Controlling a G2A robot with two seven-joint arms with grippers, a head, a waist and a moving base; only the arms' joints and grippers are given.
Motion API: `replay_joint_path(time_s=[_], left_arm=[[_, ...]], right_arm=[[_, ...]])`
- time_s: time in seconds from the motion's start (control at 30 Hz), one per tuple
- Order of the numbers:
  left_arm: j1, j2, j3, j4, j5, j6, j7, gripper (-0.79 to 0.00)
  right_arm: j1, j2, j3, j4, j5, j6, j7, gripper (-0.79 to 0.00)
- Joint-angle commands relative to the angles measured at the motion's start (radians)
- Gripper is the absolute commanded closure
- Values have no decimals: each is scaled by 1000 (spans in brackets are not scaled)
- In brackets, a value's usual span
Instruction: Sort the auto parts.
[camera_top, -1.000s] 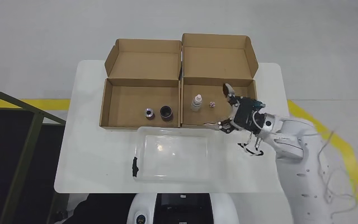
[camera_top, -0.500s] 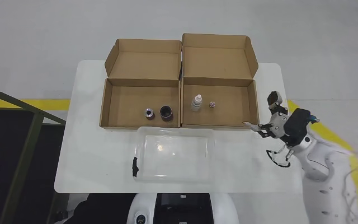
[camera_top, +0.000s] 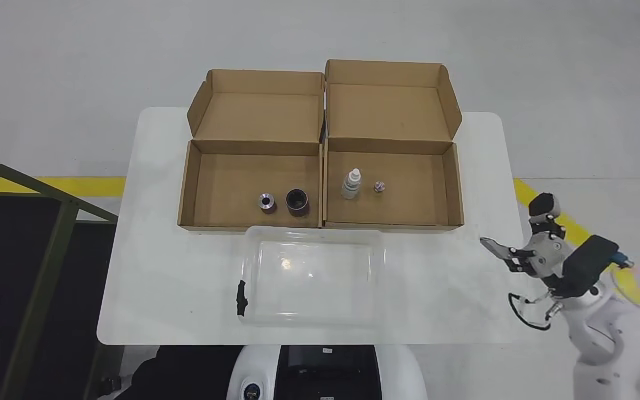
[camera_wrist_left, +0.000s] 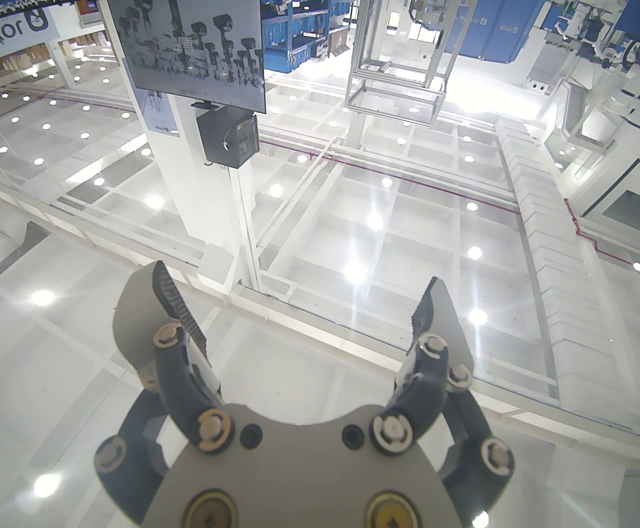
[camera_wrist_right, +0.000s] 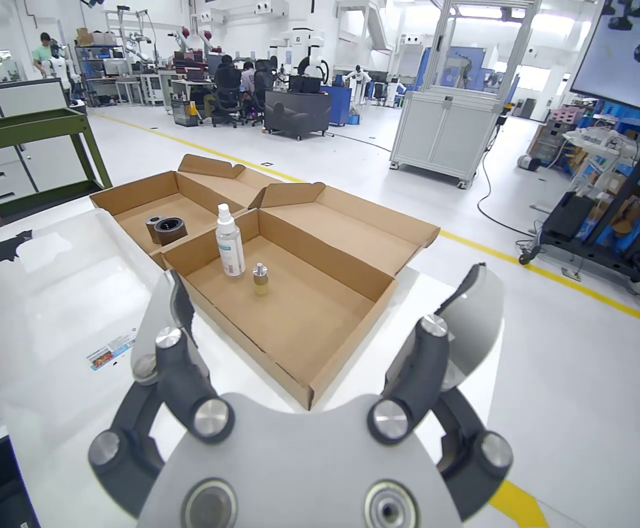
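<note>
Your right gripper (camera_top: 514, 224) is spread wide, with nothing between its fingers and touching nothing. It hangs at the right-hand edge of the white table (camera_top: 150, 250), near the outer wall of the right brown cardboard box (camera_top: 452, 190) but apart from it. Your left gripper (camera_wrist_left: 296, 275) is also spread wide and holds nothing; it points up at a white gridded ceiling.

In the right box stand a white spray bottle with a clear cap (camera_wrist_right: 230, 240) and, just beside it, a small brass-coloured stud with a metal tip (camera_wrist_right: 260, 281). The left brown cardboard box (camera_top: 200, 195) adjoins the right one, and it holds a black ring-shaped part (camera_top: 297, 200) with a small grey metal cylinder (camera_top: 265, 201) near it. Both boxes have their lids folded back. In front of them, touching their near walls, lies a clear plastic tray (camera_top: 312, 280), with a small black piece (camera_top: 241, 297) at its left rim.
</note>
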Motion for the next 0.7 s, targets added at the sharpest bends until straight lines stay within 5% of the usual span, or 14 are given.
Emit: replay_joint_path(time_s=[0.0,0.67], left_arm=[[0,0,0,0,0,0,0,-785],[0,0,0,0,0,0,0,-784]], right_arm=[[-8,2,9,2,-12,6,-31,-785],[-20,6,22,6,-38,19,-88,-784]])
